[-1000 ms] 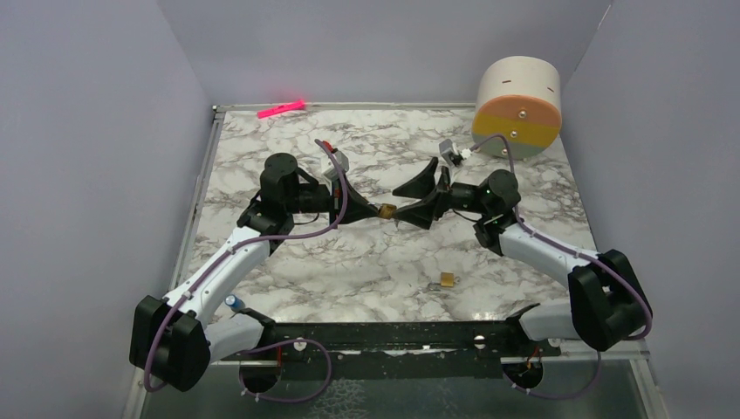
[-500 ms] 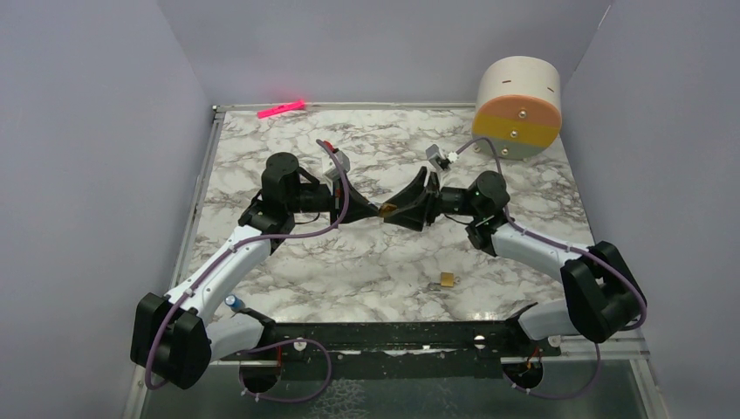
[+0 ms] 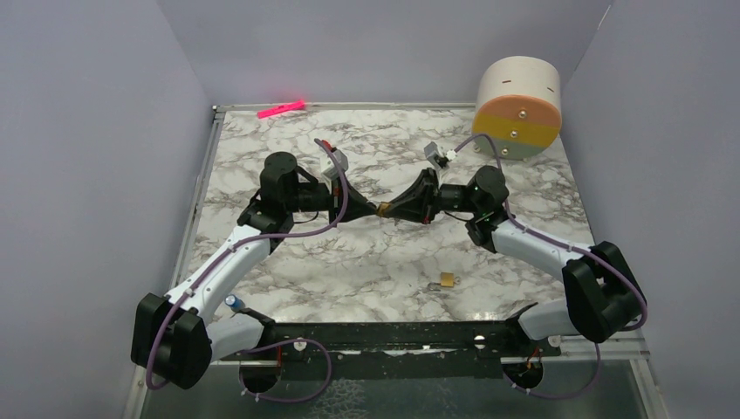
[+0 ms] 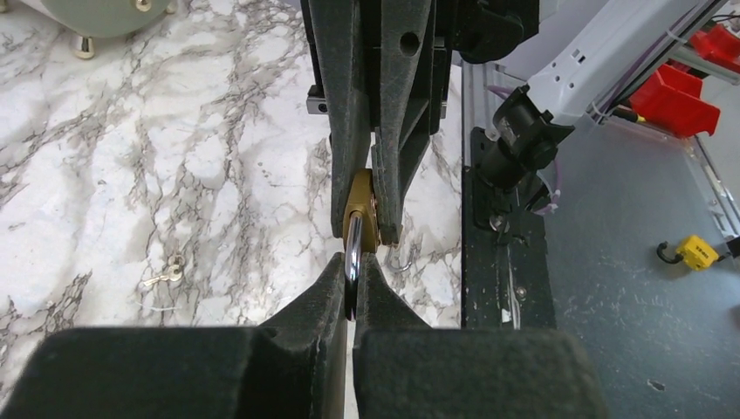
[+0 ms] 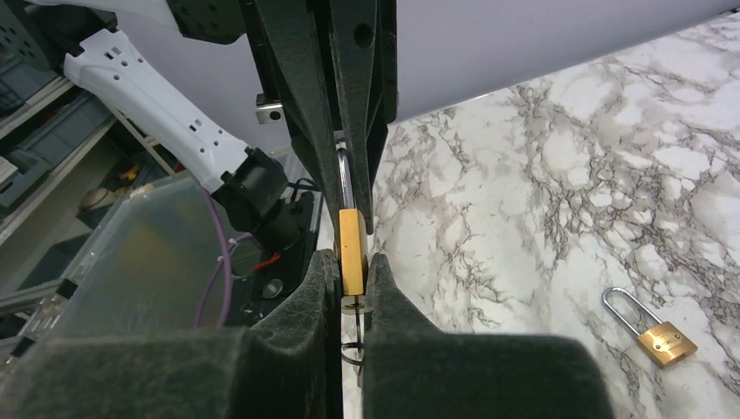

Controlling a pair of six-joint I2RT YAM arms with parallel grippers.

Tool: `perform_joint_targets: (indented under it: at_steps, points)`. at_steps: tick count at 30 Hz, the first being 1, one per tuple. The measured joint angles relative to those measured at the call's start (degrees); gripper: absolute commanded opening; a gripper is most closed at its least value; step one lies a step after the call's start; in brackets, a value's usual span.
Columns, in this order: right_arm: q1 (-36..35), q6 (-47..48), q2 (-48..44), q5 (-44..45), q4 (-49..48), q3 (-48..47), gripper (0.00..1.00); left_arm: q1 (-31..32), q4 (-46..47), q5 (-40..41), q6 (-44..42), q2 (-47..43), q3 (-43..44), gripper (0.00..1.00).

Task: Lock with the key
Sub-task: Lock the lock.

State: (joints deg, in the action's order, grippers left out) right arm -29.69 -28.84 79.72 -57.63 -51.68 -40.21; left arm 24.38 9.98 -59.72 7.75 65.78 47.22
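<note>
End effectors of the 2 arms meet tip to tip just above the middle of the top view, over the white, grey-veined marble table (image 3: 349, 262). Between them hangs 1 small brass padlock (image 5: 352, 244) with a long silver shackle (image 4: 352, 253), clear of the table.

The left end effector (image 4: 351, 272) is pressed together on the shackle. Its 2 dark fingers (image 4: 305, 305) pinch the steel loop at the bottom centre of the left wrist view. The right end effector (image 5: 352, 260) is pressed together on the flat brass body, gripping its lower end from both faces at the centre of the right wrist view.

Below that body, in the narrow gap between the right fingers (image 5: 305, 297), a tiny thin silver metal key (image 5: 357, 307) sticks out edge-on. A thin dark wire ring (image 5: 349, 354) hangs from it. How deep the key sits in the body is hidden.

Left of centre in the left wrist view, a small silver key-shaped piece (image 4: 167, 275) lies on the marble, well apart from both arms; it is too small to tell more.

A second brass padlock (image 3: 447, 280), its shackle also long and silver, lies flat at the lower right of the top view, near the table's front edge. A bright pink strip (image 3: 281, 108) lies at the upper left edge of the table. A squat cylinder (image 3: 517, 103) banded cream, orange, yellow and grey-green stands at the upper right corner.
</note>
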Motion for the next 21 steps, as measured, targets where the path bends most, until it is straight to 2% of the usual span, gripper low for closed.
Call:
perform_joint_targets:
  at_steps: [1, 2, 3, 4, 12, 18, 21]
  points:
    - [0.0, 0.2, 0.0, -0.5, 0.7, -0.3, 0.01, 0.0, 0.1, 0.0, -0.1, 0.0, 0.0, 0.31]
    - [0.0, 0.2, 0.0, -0.5, 0.9, -0.3, 0.01, 0.0, 0.1, 0.0, -0.2, 0.0, 0.0, 0.49]
    - [0.0, 0.2, 0.0, -0.5, 1.3, -0.4, 0.01, 0.0, 0.2, 0.2, -0.2, 0.0, 0.0, 0.6]
    - [0.0, 0.2, 0.0, -0.5, 1.8, -0.4, 0.01, 0.0, 0.3, 0.3, -0.7, -0.2, 0.0, 0.63]
    - [0.0, 0.5, 0.0, -0.5, 5.4, -0.5, 0.01, -0.3, 0.5, 0.6, -1.8, -3.7, 0.0, 0.66]
    - [0.0, 0.9, 0.0, -0.5, 6.4, -0.5, 0.01, -0.7, -0.3, 0.6, -3.0, -4.0, 0.0, 0.61]
    - [0.0, 1.0, 0.0, -0.5, 6.9, -0.7, 0.01, -0.7, -3.0, 0.8, -4.3, -2.9, 0.9, 0.55]
